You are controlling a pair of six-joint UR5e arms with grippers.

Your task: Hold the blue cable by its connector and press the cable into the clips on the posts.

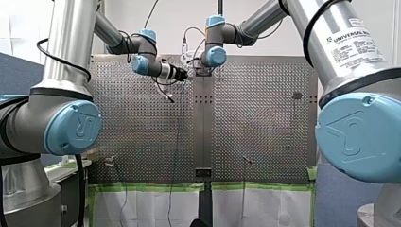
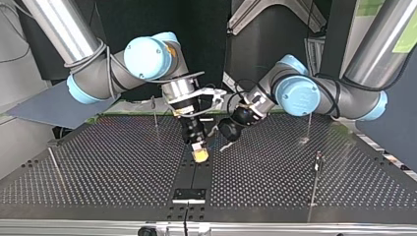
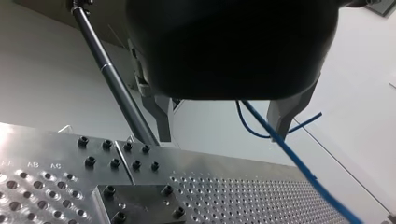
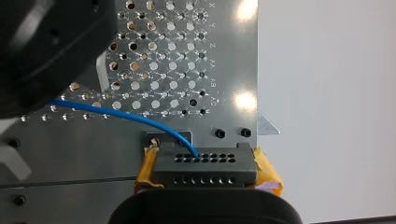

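The blue cable [image 4: 135, 119] looks light and floppy, so my right tool [image 4: 208, 173] is clamped on its rigid connector [image 4: 205, 162]; my left tool [image 3: 223, 116] is spread wide.

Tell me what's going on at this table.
My right gripper is shut on the grey connector, with its yellow pads on either side, low over the middle of the table. The blue cable runs from the connector toward my left gripper. That gripper is open, and the cable passes close by one finger without being clamped. A thin post stands off to the side, and no view shows the cable in a clip yet.
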